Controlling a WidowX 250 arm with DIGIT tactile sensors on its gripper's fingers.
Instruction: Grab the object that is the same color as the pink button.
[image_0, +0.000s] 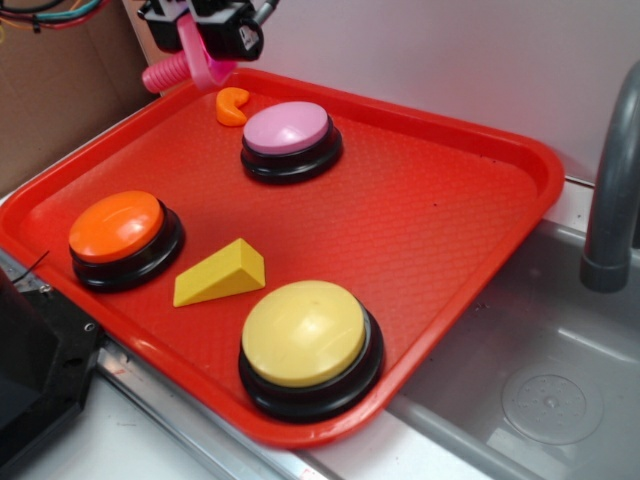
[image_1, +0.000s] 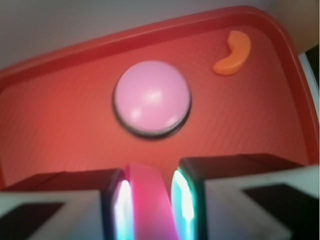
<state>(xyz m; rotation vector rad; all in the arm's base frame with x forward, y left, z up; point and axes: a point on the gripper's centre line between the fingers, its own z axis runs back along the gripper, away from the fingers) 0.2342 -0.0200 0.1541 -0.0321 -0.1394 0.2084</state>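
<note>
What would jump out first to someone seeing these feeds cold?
Probably the hot-pink bolt, clamped in the gripper and held in the air above the far left corner of the red tray. Next, the three big dome buttons on the tray: the pink button at the back, the orange button at left, and the yellow button nearest the camera.
</note>
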